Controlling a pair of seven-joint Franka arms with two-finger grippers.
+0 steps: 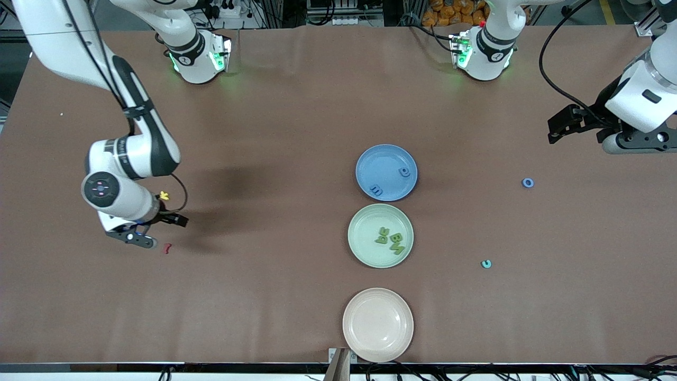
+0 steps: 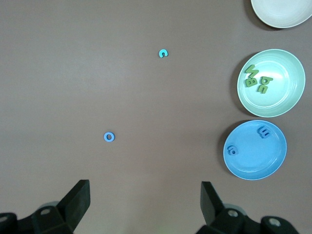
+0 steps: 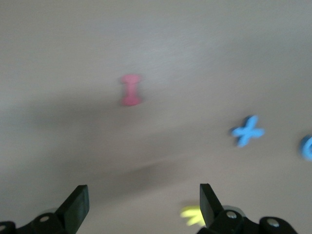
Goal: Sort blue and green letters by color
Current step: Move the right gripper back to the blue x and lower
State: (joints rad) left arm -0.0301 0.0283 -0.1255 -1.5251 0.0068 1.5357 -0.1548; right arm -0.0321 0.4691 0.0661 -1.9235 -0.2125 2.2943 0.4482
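Nearest sits a pink plate [image 1: 377, 324]; red letter [image 1: 168, 248] lies beside the right gripper [image 1: 142, 239], fingers apart; left gripper [image 2: 145, 204] spread too.

I see a plain brown tabletop [image 1: 296, 106]. Three plates: blue plate [image 1: 373, 164], pale green plate [image 1: 365, 238], cream-pink plate [image 1: 378, 325]. Green letters [image 1: 390, 241] are leaf green; a loose blue ring letter [image 1: 528, 183], teal letter [image 1: 486, 263], dark red letter [image 1: 167, 248], yellow letter [image 1: 164, 196].
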